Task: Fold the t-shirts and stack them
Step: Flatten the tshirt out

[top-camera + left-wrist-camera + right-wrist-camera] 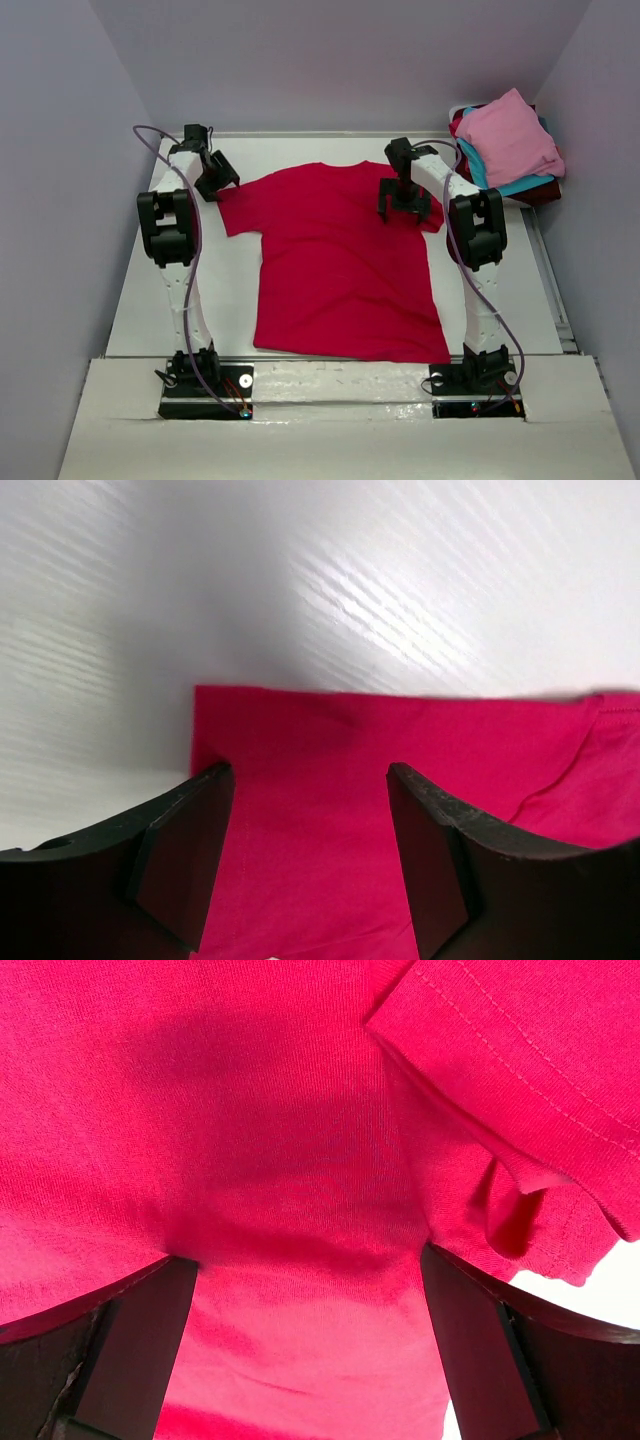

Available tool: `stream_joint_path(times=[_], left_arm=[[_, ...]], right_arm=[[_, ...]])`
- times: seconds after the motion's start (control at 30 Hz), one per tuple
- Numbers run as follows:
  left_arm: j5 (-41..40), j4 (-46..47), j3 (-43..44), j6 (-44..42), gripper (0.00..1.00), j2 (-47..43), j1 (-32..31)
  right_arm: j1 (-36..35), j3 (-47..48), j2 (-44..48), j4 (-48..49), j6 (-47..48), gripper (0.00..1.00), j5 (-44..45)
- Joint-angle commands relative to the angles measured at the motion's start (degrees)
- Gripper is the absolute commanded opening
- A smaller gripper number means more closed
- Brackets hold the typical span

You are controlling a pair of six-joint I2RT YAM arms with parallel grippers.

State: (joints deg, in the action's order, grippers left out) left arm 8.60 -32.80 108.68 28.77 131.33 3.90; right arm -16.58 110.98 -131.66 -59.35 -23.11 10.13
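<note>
The right gripper (pixel 305 1290) had its jaws wide apart over the red t-shirt (pixel 250 1110). Right of the gripper lay a sleeve (pixel 520 1080) and white worktop (pixel 618 1298).

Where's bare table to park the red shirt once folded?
Bare table: left of the red t-shirt, around the left arm, and right of it, nearer than the shirt pile. Crowded: far right corner, and both sleeves under the left claw and right claw.

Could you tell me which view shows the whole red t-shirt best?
Top external: the red t-shirt lies spread flat, almost all visible. Left wrist shows only a sleeve; right wrist, close-up cloth by a sleeve.
</note>
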Motion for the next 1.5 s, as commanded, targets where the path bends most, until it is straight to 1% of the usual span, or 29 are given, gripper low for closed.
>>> stream_joint_path(times=[0.0,0.23,0.33,0.43,0.47,0.57,0.67,0.7,0.8,0.87,1.0,1.07,1.13,1.27,1.47], left_arm=[[-0.69,-3.50,7.05,-2.76,0.76,3.22,1.11],[2.99,-4.64,12.86,-4.78,0.76,7.36,1.11],[4.05,-4.12,12.79,-4.96,0.76,7.10,1.11],[2.57,-1.49,8.84,-5.31,0.76,2.11,0.23],[2.13,-0.26,6.82,-5.66,0.77,-0.87,-1.16],[1.25,-0.16,4.43,-5.92,0.77,-5.90,-2.93],[0.37,-1.38,3.82,-6.27,0.77,-9.42,-6.44],[-0.16,-1.65,3.64,-6.45,0.77,-10.21,-8.63],[-0.69,-2.27,3.99,-6.28,0.77,-13.02,-12.77],[1.32,-2.19,4.43,-5.92,0.78,-13.46,-14.53],[4.58,-2.53,4.96,-4.17,0.78,-10.58,-18.39],[4.85,-2.63,3.91,-4.08,0.78,-9.34,-19.36],[5.02,-1.57,2.15,-4.25,0.78,-8.11,-20.07],[9.14,1.24,-1.71,-4.86,0.78,-5.65,-21.21],[12.05,2.74,-4.35,-4.69,0.78,-2.57,-21.74]], right_arm=[[0.06,0.90,-2.29,-1.47,0.35,1.00,2.88],[0.06,2.92,-3.17,-2.34,0.61,1.00,3.32],[0.06,3.54,-2.47,-2.17,0.18,1.00,3.84],[0.06,4.07,0.33,-1.91,-0.96,1.00,5.86],[0.06,4.33,1.13,-1.65,-1.23,1.00,7.61],[0.06,5.03,2.63,-1.90,-1.93,1.00,10.87],[0.06,6.70,2.98,-3.22,-2.99,1.00,10.88],[0.06,7.14,3.07,-3.40,-3.16,1.00,10.70],[0.06,7.23,2.81,-3.05,-3.17,1.00,8.33],[0.06,7.23,2.20,-3.14,-2.99,1.00,7.63],[0.06,7.32,0.26,-3.67,-2.55,1.00,6.75],[0.06,7.32,0.08,-3.40,-2.46,1.00,6.31],[0.06,7.41,-0.27,-3.05,-2.37,1.00,6.13],[0.06,8.38,-1.32,-3.23,-2.02,1.00,5.78],[0.06,8.20,-2.20,-2.61,-2.02,1.00,4.37]])
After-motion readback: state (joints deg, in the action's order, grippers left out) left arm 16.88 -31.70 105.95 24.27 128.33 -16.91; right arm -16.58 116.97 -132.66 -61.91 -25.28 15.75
